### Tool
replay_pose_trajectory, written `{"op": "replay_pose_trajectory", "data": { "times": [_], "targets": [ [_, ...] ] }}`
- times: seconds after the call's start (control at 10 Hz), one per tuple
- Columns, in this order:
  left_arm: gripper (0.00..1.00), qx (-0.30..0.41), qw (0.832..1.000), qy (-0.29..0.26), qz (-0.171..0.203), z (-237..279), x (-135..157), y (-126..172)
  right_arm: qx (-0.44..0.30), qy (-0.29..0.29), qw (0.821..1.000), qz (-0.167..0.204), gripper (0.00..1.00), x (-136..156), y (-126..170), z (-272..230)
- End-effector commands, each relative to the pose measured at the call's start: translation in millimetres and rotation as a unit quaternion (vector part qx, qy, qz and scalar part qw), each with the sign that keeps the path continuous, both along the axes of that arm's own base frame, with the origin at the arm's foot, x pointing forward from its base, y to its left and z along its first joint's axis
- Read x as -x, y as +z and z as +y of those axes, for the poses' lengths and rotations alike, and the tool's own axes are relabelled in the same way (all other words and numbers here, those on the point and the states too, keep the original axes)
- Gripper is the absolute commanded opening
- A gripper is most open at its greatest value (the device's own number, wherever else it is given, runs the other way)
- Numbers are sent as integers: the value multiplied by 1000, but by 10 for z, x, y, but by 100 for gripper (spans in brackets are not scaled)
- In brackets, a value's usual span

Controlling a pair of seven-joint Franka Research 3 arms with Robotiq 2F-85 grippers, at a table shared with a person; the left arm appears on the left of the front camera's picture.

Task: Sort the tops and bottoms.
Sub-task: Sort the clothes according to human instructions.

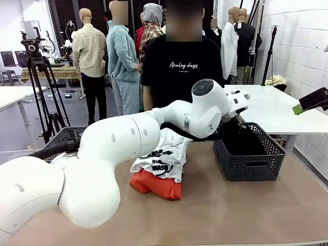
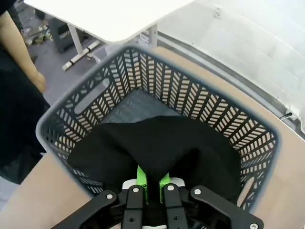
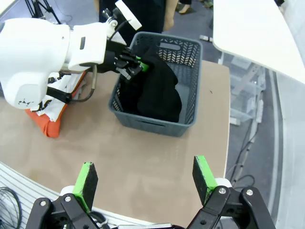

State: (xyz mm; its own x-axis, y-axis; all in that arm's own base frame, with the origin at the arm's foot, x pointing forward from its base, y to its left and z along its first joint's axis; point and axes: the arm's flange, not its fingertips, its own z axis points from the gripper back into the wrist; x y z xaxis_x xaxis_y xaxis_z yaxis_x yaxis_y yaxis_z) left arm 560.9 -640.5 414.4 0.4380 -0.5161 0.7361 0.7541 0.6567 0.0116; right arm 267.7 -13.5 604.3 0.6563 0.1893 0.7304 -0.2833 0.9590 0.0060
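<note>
My left gripper (image 2: pixel 152 177) is clenched on one black garment (image 2: pixel 162 143) inside the grey basket (image 2: pixel 143 71). My right gripper (image 3: pixel 145 179) hangs wide open above the table (image 1: pixel 230 205), where I count two tops in one pile, a white tee (image 1: pixel 166 151) on an orange one (image 1: pixel 159 187)

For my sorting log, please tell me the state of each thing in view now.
Left claw: shut on black garment.
Right claw: open, empty.
Black garment: gripped, draped inside the basket.
Basket: upright, holding black garment.
White tee: lying on orange garment.
Orange garment: folded, under white tee.
</note>
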Motion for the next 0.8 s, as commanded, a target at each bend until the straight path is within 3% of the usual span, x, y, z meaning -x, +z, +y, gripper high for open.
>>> {"op": "replay_pose_trajectory", "data": {
  "times": [0.0,0.1,0.4,0.5,0.6,0.7],
  "targets": [
    [0,-6,1000,8,19,-628,-372,129,2,0,1000,3,100,-4,-12,4],
    [0,-6,1000,7,21,-634,-359,135,2,0,1000,3,100,-4,-12,4],
    [58,3,1000,-4,13,-592,-315,249,2,0,1000,3,100,-4,-12,4],
    [77,2,1000,-7,27,-578,-298,296,2,0,1000,3,100,-4,-12,4],
    [91,4,999,-12,32,-551,-270,364,2,0,1000,3,100,-4,-12,4],
    [91,8,999,-14,35,-531,-246,409,2,0,1000,3,100,-4,-12,4]
  ]
}}
